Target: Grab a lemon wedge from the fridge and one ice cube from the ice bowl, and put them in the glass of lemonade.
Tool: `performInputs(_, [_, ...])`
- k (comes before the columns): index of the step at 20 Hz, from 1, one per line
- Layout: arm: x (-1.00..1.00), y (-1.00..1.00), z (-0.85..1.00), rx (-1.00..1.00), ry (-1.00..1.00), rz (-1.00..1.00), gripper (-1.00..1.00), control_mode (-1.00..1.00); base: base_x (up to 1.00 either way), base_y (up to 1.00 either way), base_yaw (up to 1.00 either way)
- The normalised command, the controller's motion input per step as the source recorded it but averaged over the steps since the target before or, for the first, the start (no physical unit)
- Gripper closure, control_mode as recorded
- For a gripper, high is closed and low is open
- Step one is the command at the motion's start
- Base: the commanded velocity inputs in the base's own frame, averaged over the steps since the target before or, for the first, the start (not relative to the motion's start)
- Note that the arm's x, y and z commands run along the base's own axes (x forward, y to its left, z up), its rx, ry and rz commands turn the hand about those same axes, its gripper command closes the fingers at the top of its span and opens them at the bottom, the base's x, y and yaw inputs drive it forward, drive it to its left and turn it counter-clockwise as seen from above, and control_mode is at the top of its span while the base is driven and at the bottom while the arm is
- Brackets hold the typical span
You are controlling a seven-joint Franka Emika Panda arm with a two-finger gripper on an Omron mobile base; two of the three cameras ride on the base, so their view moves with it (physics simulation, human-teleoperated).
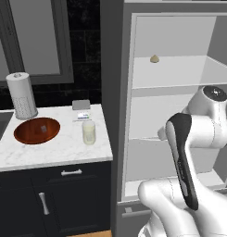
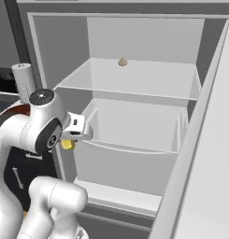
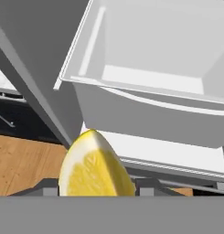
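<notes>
Lemon wedge [image 3: 96, 167] sits pinched between the fingers [image 2: 67, 144], in front of the open fridge [image 2: 134, 93], near its left wall and beside the drawer front. In the hand view its long axis runs up the frame, pointed tip uppermost, cut yellow flesh facing the camera. The arm is folded, elbow raised, wrist bent toward the fridge interior. On the table [image 1: 64, 148] stand the glass of lemonade [image 1: 89, 132] and the ice bowl [image 1: 37, 130].
</notes>
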Motion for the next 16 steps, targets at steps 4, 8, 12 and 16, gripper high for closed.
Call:
performInputs(4, [-0.03,0.00,0.00,0.00,0.00,0.00,1.00,-1.00,0.00,0.00,0.00])
performInputs(8, [0.00,0.00,0.00,0.00,0.00,0.00,1.00,-1.00,0.00,0.00,0.00])
performInputs(12, [-0.23,0.11,0.00,0.00,-0.02,0.00,1.00,1.00,-0.16,0.13,0.00])
performInputs(16, [0.00,0.00,0.00,0.00,0.00,0.00,1.00,1.00,-0.71,0.96,-0.03])
